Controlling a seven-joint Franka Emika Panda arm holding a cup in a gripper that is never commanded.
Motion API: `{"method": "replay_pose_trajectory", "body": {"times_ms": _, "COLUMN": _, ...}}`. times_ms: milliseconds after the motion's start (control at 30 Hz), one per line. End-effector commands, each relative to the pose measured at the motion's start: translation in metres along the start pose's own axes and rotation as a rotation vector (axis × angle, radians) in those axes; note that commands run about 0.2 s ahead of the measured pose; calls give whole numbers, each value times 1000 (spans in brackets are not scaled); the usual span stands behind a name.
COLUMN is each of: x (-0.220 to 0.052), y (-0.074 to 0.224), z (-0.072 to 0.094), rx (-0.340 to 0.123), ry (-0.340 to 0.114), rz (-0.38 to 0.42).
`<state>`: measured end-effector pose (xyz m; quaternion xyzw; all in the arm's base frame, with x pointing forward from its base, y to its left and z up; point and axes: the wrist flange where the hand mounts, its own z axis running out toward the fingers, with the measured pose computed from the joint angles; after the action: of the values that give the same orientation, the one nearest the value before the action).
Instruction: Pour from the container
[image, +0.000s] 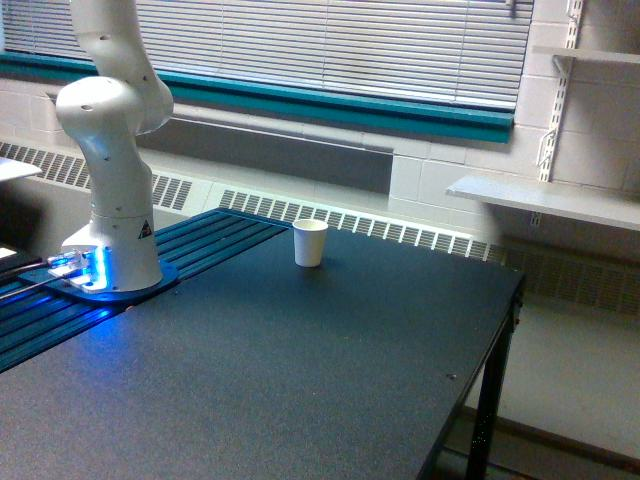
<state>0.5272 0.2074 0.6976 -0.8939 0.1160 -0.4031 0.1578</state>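
from my remote seat i'm looking across the dark table (300, 400), its matte top filling the near part of the exterior view, bare and a little speckled. one black table leg (487, 400) drops down at the exterior view's right, with pale wall beyond it.

moving back, on the exterior view's left, the table surface changes to ribbed blue-lit slats (60, 320), and there the robot base (110, 250) stands on a round plate, glowing blue at its foot, cables (25, 270) running off toward the left edge. the white arm (110, 100) rises from it and leaves the top of the picture, so i can't see the gripper at all; whether its fingers are apart or clamped on anything, i cannot tell. the clear container is not visible to me either, so i can't place it from here.

further back, a white paper cup (310, 243) stands upright near the table's far edge, well apart from the robot base, alone on the dark top.

behind the table, a long radiator grille (380, 228) runs along the wall. above it a teal window sill (330, 105) and closed blinds (330, 40). at the exterior view's right, a wall shelf (545, 200) sits on brackets.
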Motion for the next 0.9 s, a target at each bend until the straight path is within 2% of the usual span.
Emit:
{"method": "replay_pose_trajectory", "body": {"times_ms": 33, "x": -89, "y": -41, "z": 32, "rx": 27, "ry": -162, "rz": -133}}
{"method": "replay_pose_trajectory", "body": {"times_ms": 167, "x": -129, "y": -48, "z": 46, "rx": 13, "ry": -219, "rz": -181}}
{"method": "replay_pose_trajectory", "body": {"times_ms": 400, "x": -226, "y": -61, "z": 63, "rx": -10, "ry": -350, "rz": -311}}
{"method": "replay_pose_trajectory", "body": {"times_ms": 500, "x": -258, "y": -77, "z": 58, "rx": 4, "ry": -375, "rz": -372}}
{"method": "replay_pose_trajectory", "body": {"times_ms": 900, "x": -300, "y": -72, "z": 52, "rx": -6, "ry": -415, "rz": -449}}
